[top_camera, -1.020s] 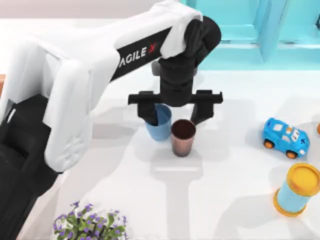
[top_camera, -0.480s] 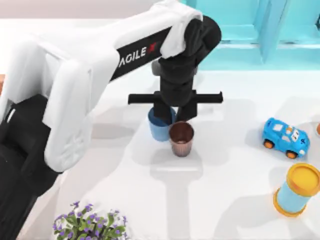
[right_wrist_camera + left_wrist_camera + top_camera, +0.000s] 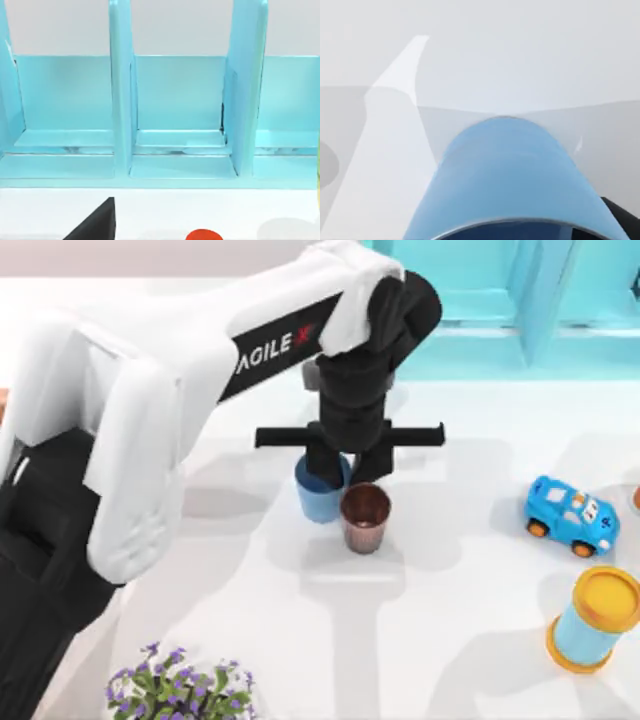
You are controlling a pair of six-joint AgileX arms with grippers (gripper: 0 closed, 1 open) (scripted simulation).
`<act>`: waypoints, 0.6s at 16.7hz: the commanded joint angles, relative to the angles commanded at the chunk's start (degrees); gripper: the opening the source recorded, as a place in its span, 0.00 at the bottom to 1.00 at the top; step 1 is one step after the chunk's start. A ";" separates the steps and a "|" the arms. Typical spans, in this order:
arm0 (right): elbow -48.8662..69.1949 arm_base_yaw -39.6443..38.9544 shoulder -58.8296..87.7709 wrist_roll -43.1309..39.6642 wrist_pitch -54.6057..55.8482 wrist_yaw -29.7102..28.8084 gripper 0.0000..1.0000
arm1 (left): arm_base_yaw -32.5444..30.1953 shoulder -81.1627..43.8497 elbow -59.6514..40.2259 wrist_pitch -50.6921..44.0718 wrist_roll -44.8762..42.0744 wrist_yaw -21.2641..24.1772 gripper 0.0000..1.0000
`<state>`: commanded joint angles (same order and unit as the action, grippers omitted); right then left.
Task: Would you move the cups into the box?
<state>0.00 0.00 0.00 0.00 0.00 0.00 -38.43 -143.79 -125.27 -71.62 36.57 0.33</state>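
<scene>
The left gripper hangs over the middle of the table, its fingers drawn in close and pinching the blue cup at its rim. One finger goes down inside the cup's mouth and the other sits between the two cups, so most of the rim is hidden under the black gripper body. The brown cup stands upright just beside the blue one, on its right and a little nearer the camera, open mouth in plain sight; whether the two sides touch is hard to tell. In the left wrist view the blue cup is very close, its rim cut off by the frame edge, with a dark sliver of a finger at the corner.

On the right side of the table a blue toy car sits well apart from the cups, and a blue cylinder with a yellow lid stands near the frame edge. A turquoise shelf is cut off at the far edge; the right wrist view faces its upright dividers. A flowering plant is partly cut off at the near edge. In the right wrist view a black shape and a red shape are too cropped to identify.
</scene>
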 joint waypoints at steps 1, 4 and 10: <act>0.00 0.00 0.00 0.00 0.00 0.00 1.00 | 0.72 0.75 0.66 -0.76 -0.72 -0.02 0.00; 0.00 0.00 0.00 0.00 0.00 0.00 1.00 | 4.37 6.54 2.59 -4.22 -4.32 -0.08 0.00; 0.00 0.00 0.00 0.00 0.00 0.00 1.00 | 10.33 16.10 5.58 -10.33 -10.16 -0.17 0.00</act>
<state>0.00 0.00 0.00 0.00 0.00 0.00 -28.10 -127.69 -119.68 -81.94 26.41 0.16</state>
